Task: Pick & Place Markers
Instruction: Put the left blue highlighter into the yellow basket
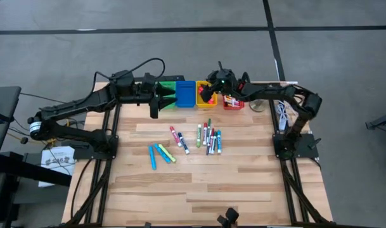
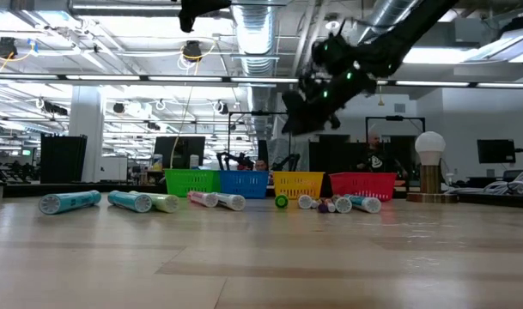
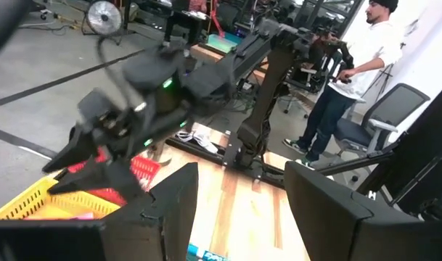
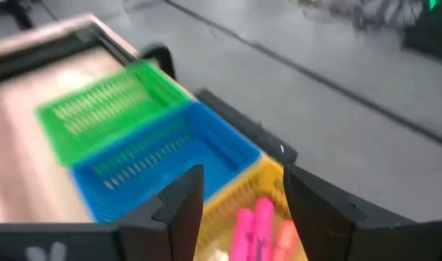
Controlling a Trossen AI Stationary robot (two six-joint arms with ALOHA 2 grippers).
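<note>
Several markers (image 1: 208,136) lie flat in a loose pile at the table's middle, with a red and dark blue pair (image 1: 178,137) and cyan and yellow ones (image 1: 160,154) to its left. Pink markers (image 4: 253,225) lie inside the yellow bin (image 1: 206,96). My right gripper (image 4: 239,196) hangs open just above that bin, with nothing between its fingers. My left gripper (image 3: 242,199) is open too, held in the air near the green bin (image 1: 169,88), and it is empty.
Four small bins stand in a row at the far edge: green, blue (image 1: 186,94), yellow and red (image 1: 233,102). A person (image 3: 344,72) stands in the room beyond the table. The near half of the wooden table (image 1: 199,190) holds no markers.
</note>
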